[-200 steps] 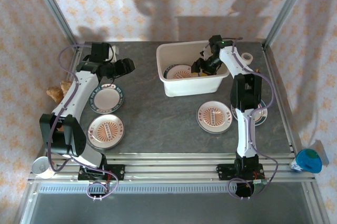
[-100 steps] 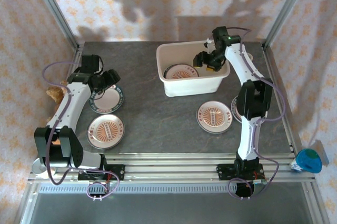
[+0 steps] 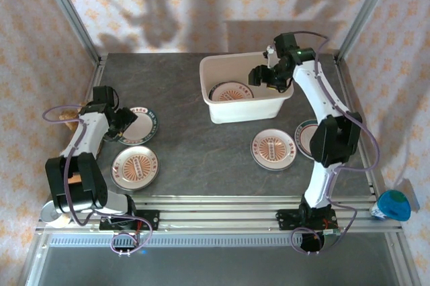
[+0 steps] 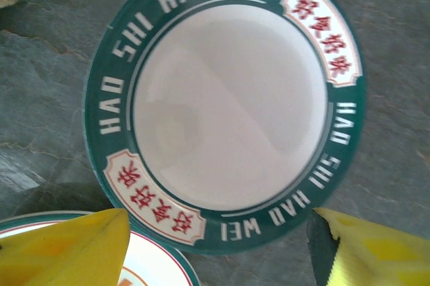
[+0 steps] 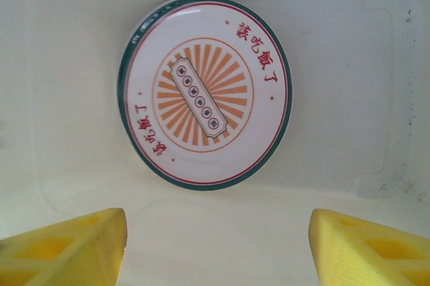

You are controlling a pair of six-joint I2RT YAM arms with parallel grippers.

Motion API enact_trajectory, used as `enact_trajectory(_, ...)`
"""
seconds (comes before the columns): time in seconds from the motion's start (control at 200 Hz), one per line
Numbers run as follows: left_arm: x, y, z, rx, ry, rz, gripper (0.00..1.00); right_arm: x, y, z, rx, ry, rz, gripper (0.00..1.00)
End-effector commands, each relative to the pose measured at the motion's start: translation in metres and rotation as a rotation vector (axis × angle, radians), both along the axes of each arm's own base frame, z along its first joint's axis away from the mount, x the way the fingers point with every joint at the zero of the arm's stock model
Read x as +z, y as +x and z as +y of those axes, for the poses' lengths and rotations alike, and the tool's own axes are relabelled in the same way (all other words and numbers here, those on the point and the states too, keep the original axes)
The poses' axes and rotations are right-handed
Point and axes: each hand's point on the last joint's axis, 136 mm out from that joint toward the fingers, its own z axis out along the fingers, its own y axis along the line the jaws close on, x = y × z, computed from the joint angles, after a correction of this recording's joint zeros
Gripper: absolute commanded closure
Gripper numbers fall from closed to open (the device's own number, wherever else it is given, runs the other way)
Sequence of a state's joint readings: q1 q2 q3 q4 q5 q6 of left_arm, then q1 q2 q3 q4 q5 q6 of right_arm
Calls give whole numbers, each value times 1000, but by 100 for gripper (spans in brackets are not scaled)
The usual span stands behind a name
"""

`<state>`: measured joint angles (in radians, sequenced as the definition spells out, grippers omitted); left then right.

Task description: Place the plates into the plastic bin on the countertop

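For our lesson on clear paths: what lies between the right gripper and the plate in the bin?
Nothing but the bare bin: the right wrist view shows the open right gripper clear of the plate.

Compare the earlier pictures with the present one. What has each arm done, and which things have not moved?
The left hand swung nearer and leftward and now hangs open over the teal-rimmed plate. The right hand rose a little above the plastic bin, open and holding nothing. The plate in the bin and the other plates on the countertop kept their places.
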<state>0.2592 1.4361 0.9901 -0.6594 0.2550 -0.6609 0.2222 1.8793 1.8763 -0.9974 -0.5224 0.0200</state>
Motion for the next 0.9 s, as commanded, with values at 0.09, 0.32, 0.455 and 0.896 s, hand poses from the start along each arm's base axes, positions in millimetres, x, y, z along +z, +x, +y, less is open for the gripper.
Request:
enact_trajectory(0.09,-22,-9,21,49,39,74,27,16,-8,-1,-10,8,-53,28)
enact_trajectory(0.32,-42,-10,28,39,62,146,27,21,-6,0,-15,19,-68,28)
enact_trajectory(0.455,-50,-11,31,40,66,178,26,21,-5,0,-18,20,-67,28)
enact_trajectory(0.896,-65,-9,34,24,74,228,26,17,-1,-2,-31,6,-66,28)
